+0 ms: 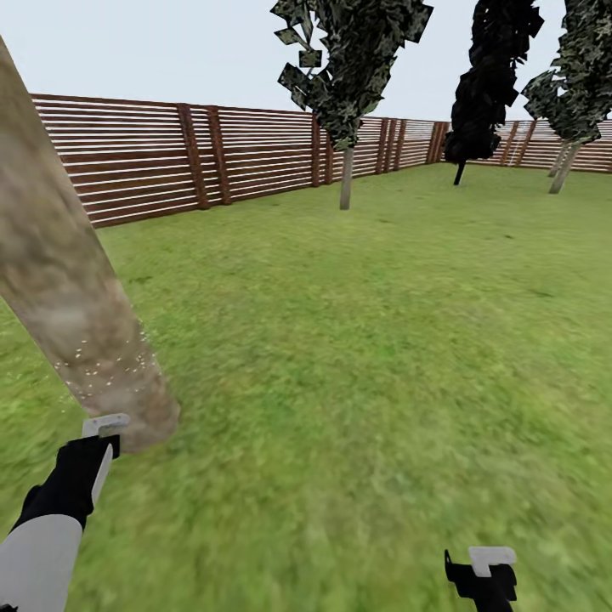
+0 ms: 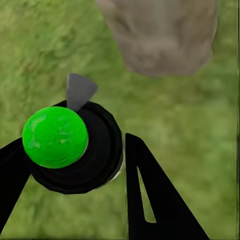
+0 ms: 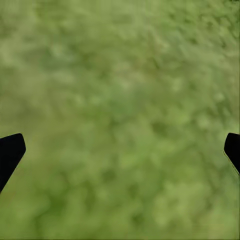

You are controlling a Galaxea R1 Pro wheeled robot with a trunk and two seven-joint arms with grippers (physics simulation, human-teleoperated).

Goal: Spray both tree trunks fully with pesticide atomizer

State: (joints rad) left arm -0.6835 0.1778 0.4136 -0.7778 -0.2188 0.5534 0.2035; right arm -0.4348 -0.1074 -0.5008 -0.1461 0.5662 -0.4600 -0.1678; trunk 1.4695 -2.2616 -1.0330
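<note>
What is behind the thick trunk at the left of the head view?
Behind the trunk run lawn and the slatted wooden fence; the trunk covers the ground behind its base and part of the fence.

It was a fenced back garden, basically one big open lawn [image 1: 382, 340] running out to a brown slatted wooden fence [image 1: 136, 161] that wrapped around the far side and corner. A thick bare trunk [image 1: 59, 280] stood close by on the grass, a few thin-trunked leafy trees [image 1: 348, 76] grew near the fence, and there was pale sky [image 1: 153, 51] over it all, so definitely outdoors.
</note>
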